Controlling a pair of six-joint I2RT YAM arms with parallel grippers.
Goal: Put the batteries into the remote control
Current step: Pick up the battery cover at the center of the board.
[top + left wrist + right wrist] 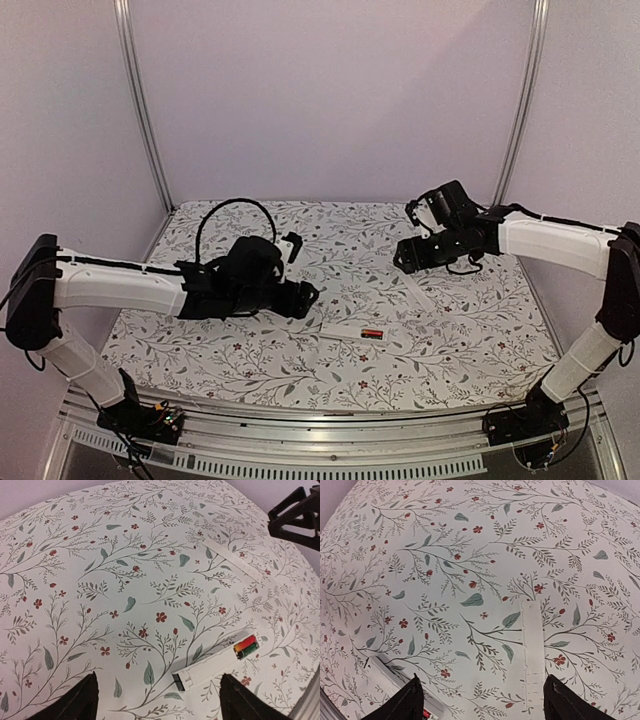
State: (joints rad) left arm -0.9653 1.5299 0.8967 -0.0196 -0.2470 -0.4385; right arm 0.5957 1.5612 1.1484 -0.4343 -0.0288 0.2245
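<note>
Nearest the arm bases, the remote control (350, 333) is lying flat on the bench (200, 350). The batteries (246, 646) are sitting side by side in the open bay at the end toward the right arm. From the left wrist view both cells are looking properly seated, not tilted or poking out, so I'm calling the actual loading pretty much done.

Just behind the remote and a bit to the left, the left pincer (159, 677) is hovering over the bench with its fingers spread apart, gripping nothing.

Going farther back, the cover strip (532, 650) is lying flat on its own, well apart from the remote, so the bay is sitting uncovered. If the cover counts as part of the job, I'm guessing that's what's left: pick up the strip, line it up over the bay and slide or press it home.

Farthest out, the right pincer (481, 677) is hanging right above that strip, fingers wide apart and empty, with the strip's near end lying between them.
</note>
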